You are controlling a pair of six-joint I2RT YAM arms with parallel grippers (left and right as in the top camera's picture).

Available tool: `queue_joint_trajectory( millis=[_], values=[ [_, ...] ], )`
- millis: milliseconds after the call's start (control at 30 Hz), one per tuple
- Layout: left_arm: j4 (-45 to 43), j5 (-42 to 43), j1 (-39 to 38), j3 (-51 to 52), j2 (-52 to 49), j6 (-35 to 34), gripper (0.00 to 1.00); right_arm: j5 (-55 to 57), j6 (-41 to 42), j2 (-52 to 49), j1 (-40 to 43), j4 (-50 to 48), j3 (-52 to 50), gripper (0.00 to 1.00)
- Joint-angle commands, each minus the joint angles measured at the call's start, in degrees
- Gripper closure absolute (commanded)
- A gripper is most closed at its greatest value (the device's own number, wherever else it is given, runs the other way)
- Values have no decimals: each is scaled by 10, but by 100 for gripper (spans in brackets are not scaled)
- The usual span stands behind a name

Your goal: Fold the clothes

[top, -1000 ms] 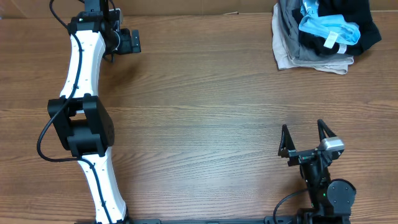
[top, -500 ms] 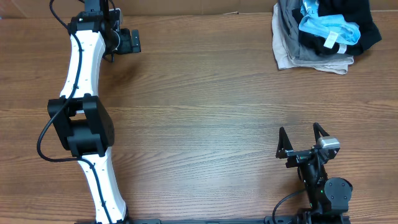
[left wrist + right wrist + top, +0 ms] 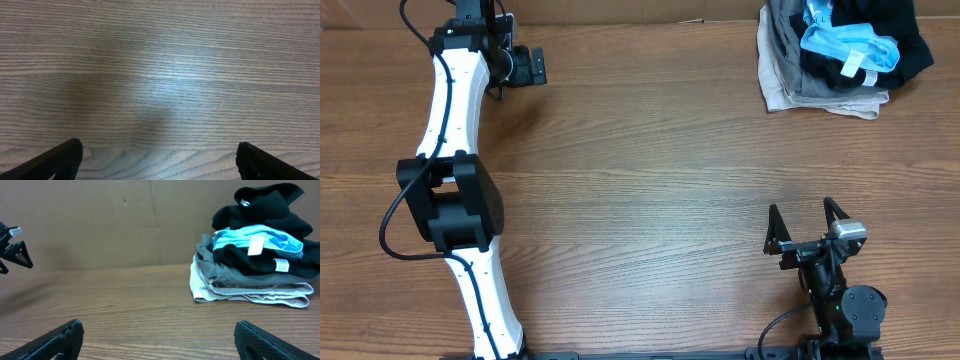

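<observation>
The clothes lie in a crumpled pile at the table's far right corner. Black fabric (image 3: 912, 52) sits at the top and back of the pile, over a light-blue garment (image 3: 850, 45) and grey and beige garments (image 3: 820, 92). In the right wrist view the black fabric (image 3: 267, 205) crowns the pile. My left gripper (image 3: 532, 66) is open and empty at the far left corner, over bare wood (image 3: 160, 148). My right gripper (image 3: 803, 215) is open and empty near the front right, facing the pile from well short of it (image 3: 159, 329).
The wooden table (image 3: 650, 170) stretches between both grippers. The left arm (image 3: 455, 180) runs along the left side from front to back. A cardboard wall (image 3: 100, 220) stands behind the table's far edge.
My right gripper has shifted slightly back toward the front edge, then held still. The left arm and the pile have not moved.
</observation>
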State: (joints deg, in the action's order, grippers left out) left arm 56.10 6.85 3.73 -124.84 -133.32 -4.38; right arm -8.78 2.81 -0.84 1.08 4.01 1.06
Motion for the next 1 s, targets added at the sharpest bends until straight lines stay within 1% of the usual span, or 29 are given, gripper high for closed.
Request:
queue_joint_trajectory(
  millis=[0, 133, 367, 433, 533, 600, 667, 800, 833, 900, 967],
  values=[
    [2, -2, -2, 3, 3, -5, 0, -1, 3, 7, 2, -2, -6, 0],
    [9, -2, -28, 3, 52, -5, 0, -1, 3, 7, 2, -2, -6, 0],
    [8, -3, -123, 7, 191, -3, 0, -1, 2, 7, 2, -2, -6, 0],
    [12, -24, -142, 23, 235, 16, 0, -1, 3, 7, 2, -2, -6, 0],
    [-11, -24, -145, 79, 302, 16, 0, -1, 3, 7, 2, -2, -6, 0],
    [-94, -21, -141, 169, 364, 2, 0, -1, 2, 7, 2, -2, -6, 0],
    [-225, -16, -132, 296, 432, -17, 0, -1, 3, 7, 2, -2, -6, 0],
    [-455, 8, -115, 542, 556, -29, 0, -1, 2, 7, 2, -2, -6, 0],
    [-500, 7, -111, 599, 584, -37, 0, -1, 3, 7, 2, -2, -6, 0],
    [-560, 7, -102, 692, 633, -47, 0, -1, 3, 7, 2, -2, -6, 0],
    [-595, 6, -97, 773, 679, -47, 0, -1, 3, 7, 2, -2, -6, 0]
  ],
)
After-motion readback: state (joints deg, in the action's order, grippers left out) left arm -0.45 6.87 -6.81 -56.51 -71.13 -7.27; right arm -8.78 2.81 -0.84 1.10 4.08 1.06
